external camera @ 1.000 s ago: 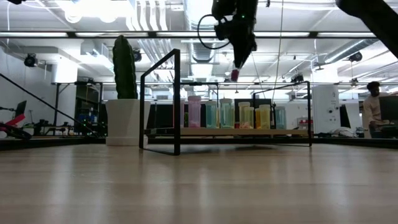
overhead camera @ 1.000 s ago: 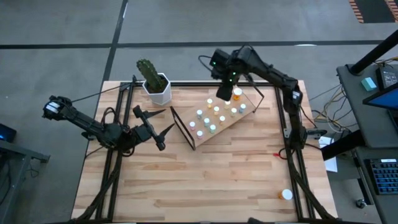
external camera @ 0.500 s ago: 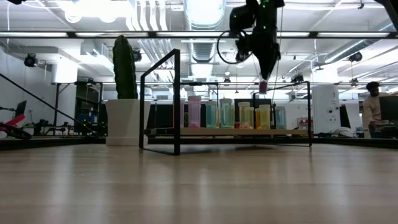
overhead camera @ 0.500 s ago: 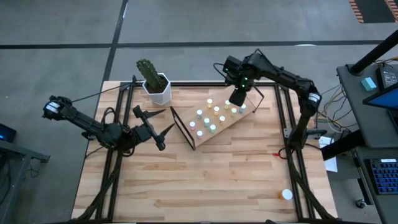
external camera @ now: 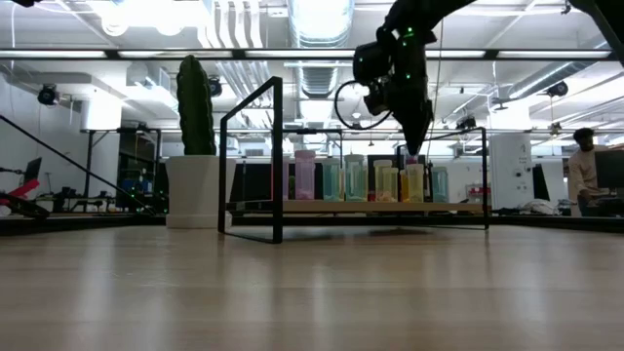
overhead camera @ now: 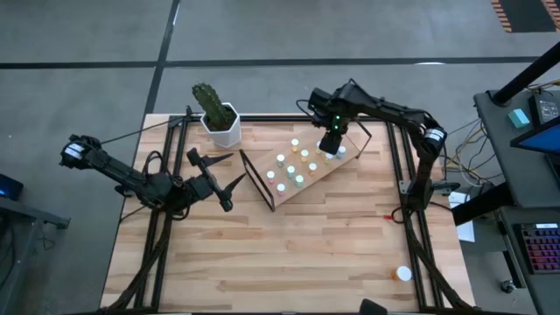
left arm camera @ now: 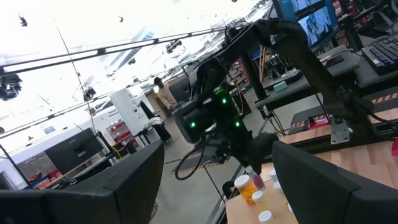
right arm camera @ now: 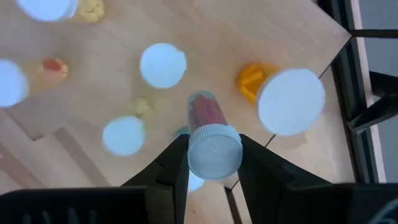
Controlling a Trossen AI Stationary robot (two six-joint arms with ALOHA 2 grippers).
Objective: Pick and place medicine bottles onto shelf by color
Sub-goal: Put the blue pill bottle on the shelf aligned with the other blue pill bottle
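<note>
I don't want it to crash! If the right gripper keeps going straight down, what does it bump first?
The right gripper, shut on a small white-capped pink bottle, points down at the light-wood shelf board. Probably bare board between the standing bottles; depth is unclear.

R gripper [right arm camera: 213, 163]: two dark fingers [right arm camera: 166, 165] pinch a small clear bottle w/ pinkish-red contents & white ribbed cap [right arm camera: 213, 146], one finger each side of the cap. Bottle hangs over the light-wood shelf board [right arm camera: 205, 37], close to its corner by the thin black wire frame [right arm camera: 359, 43]. On the board nearby: large white-capped bottle w/ orange body [right arm camera: 287, 101], nearest that corner; smaller white round cap [right arm camera: 163, 65] further in; another white cap [right arm camera: 123, 135] near the board's stepped edge, just beside the finger; part of a white cap [right arm camera: 12, 83] & another [right arm camera: 46, 7] at the picture's edges. Yellowish & orange contents show beside some caps. Floor beyond board is blurred.
</note>
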